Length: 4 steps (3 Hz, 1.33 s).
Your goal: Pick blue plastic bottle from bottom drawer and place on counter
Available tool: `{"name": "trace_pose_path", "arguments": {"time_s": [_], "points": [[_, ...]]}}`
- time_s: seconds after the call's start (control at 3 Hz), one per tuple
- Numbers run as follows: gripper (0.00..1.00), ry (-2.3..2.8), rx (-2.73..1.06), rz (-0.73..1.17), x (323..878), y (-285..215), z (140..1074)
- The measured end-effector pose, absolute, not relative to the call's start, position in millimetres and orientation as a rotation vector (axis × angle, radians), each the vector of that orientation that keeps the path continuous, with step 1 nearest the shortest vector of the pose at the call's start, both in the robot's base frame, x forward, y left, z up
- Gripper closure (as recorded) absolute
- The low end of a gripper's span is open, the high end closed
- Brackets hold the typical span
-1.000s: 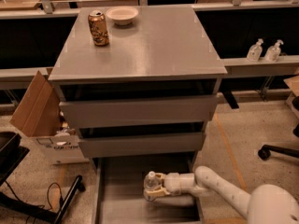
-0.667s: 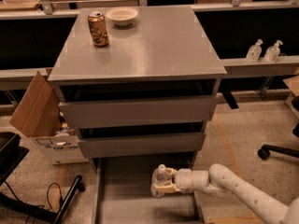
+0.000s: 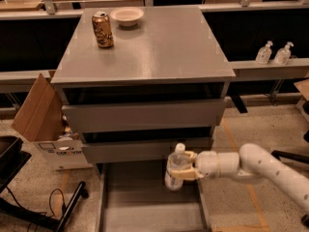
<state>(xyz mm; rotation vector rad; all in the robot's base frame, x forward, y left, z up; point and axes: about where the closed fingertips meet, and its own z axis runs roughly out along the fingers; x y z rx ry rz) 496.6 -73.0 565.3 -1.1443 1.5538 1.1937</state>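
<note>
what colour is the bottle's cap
White cap, best in the camera view; the claw grips the blue plastic bottle above the bottom drawer.

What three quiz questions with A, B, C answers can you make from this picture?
1. Where is the can?
A. On the counter, beside the bowl.
B. On a chair.
C. On the floor.

2. How many pump bottles stand on the side ledge?
A. One.
B. Two.
C. Four.

3. What is the gripper doing?
A. Open over the counter.
B. Touching the bowl.
C. Shut on the bottle at the open bottom drawer.

Answers:
1 A: the can stands on the grey top next to the bowl.
2 B: a pair stands side by side at the right.
3 C: the fingers clasp the bottle, which is upright with its cap on top.
</note>
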Motion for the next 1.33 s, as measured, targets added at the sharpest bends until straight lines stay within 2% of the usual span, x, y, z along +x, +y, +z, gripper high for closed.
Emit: {"name": "trace_pose_path", "arguments": {"time_s": [1.0,1.33], "points": [[1.00,1.577,-1.113,0.952,585.1,-109.7,832.0],[1.00,1.576,-1.112,0.947,587.3,-108.2,838.7]]}}
